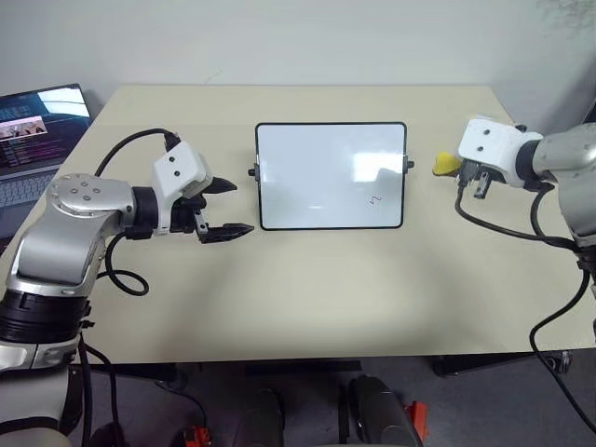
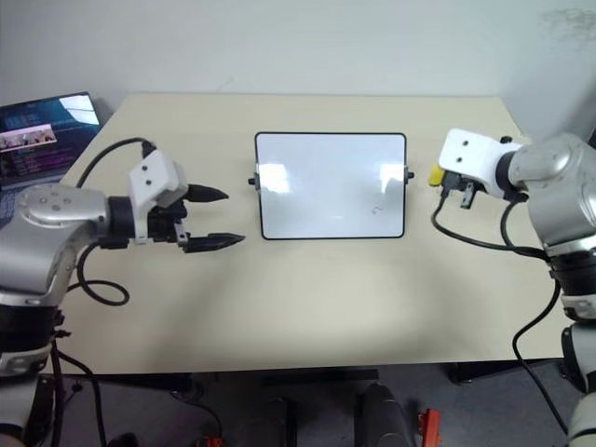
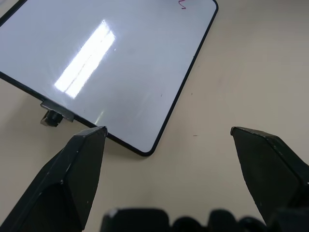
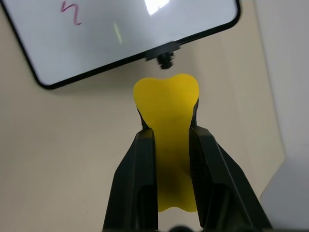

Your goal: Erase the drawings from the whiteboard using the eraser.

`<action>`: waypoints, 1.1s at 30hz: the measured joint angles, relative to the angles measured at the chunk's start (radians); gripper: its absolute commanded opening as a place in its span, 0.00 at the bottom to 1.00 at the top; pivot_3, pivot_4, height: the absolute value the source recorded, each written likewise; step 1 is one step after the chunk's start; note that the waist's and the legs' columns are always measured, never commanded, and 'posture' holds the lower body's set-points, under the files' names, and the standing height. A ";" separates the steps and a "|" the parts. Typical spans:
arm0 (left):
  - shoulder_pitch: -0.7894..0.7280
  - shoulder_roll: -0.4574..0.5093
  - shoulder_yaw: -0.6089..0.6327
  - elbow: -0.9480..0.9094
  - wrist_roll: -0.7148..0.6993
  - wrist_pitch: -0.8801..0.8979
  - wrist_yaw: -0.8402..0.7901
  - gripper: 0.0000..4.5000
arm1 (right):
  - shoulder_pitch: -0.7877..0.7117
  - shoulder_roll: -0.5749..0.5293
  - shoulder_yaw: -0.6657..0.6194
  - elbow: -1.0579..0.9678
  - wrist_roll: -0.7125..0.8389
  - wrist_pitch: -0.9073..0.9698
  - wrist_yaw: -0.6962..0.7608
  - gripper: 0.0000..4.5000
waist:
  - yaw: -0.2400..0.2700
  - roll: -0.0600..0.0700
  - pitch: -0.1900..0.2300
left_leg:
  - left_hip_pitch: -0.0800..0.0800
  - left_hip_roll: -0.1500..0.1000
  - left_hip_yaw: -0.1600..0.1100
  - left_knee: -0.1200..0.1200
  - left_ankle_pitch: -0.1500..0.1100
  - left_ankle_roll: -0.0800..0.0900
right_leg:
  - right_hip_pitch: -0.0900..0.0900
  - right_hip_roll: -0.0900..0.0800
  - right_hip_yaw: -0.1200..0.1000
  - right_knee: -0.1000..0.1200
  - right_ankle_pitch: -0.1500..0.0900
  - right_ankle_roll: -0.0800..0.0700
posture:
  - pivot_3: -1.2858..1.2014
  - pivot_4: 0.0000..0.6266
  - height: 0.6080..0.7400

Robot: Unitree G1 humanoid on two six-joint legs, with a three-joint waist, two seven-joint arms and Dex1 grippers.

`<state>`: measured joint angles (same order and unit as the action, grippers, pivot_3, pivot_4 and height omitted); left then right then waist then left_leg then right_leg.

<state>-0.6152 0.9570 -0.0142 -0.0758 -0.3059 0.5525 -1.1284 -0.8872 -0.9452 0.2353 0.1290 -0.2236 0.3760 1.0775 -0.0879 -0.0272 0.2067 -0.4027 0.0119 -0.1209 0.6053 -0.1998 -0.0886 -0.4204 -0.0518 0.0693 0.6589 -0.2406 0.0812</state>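
Note:
The whiteboard (image 1: 317, 163) stands at the middle of the table, black-framed with small side knobs. One small squiggle, the drawings (image 1: 375, 199), sits near its lower right corner and reads red in the right wrist view (image 4: 71, 13). My right gripper (image 4: 171, 131) is shut on the yellow eraser (image 4: 166, 101). It holds the eraser (image 1: 445, 166) above the table just right of the board's right knob. My left gripper (image 1: 240, 207) hovers open and empty just left of the board, fingers pointing toward its left edge.
An open laptop (image 1: 37, 130) sits off the table's left side. The beige table (image 1: 326, 289) has bare surface in front of the board. Cables hang from both wrists.

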 measured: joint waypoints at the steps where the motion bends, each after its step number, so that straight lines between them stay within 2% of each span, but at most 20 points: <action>1: 0.000 0.001 0.001 0.004 0.000 -0.004 -0.001 1.00 | 0.007 -0.001 -0.009 -0.009 0.011 -0.003 0.008 0.13 | 0.000 0.000 0.000 | 0.000 0.000 0.000 0.000 0.000 0.000 | 0.000 0.000 0.000 0.000 0.000 0.000 | 0.52 0.24 1.00; 17: 0.004 0.001 0.001 0.007 0.000 -0.016 -0.014 1.00 | 0.001 0.008 -0.021 -0.012 0.042 -0.028 0.004 0.12 | 0.001 0.000 0.000 | 0.000 0.000 0.000 0.000 0.000 0.000 | 0.000 0.000 0.000 0.000 0.000 0.000 | 0.52 0.24 1.00; 23: 0.007 -0.004 0.002 0.005 -0.004 -0.015 0.004 1.00 | -0.042 0.052 -0.021 0.032 0.041 -0.038 -0.045 0.12 | 0.001 0.000 0.000 | 0.000 0.000 0.000 0.001 0.000 0.000 | 0.000 0.000 0.001 0.001 0.000 0.000 | 0.52 0.24 1.00; 33: 0.003 -0.014 0.000 0.005 -0.003 -0.015 0.005 1.00 | -0.017 0.072 -0.021 0.001 0.051 -0.033 -0.057 0.12 | 0.002 0.000 0.000 | 0.000 0.000 0.001 0.001 0.000 0.000 | 0.000 0.000 0.001 0.001 0.000 0.000 | 0.52 0.24 1.00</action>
<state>-0.6123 0.9431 -0.0138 -0.0704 -0.3091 0.5371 -1.1232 -0.9045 -0.8728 0.2140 0.1305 -0.1722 0.3427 1.0207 -0.0858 -0.0270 0.2068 -0.4022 0.0119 -0.1203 0.6058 -0.1997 -0.0886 -0.4201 -0.0518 0.0699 0.6596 -0.2405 0.0812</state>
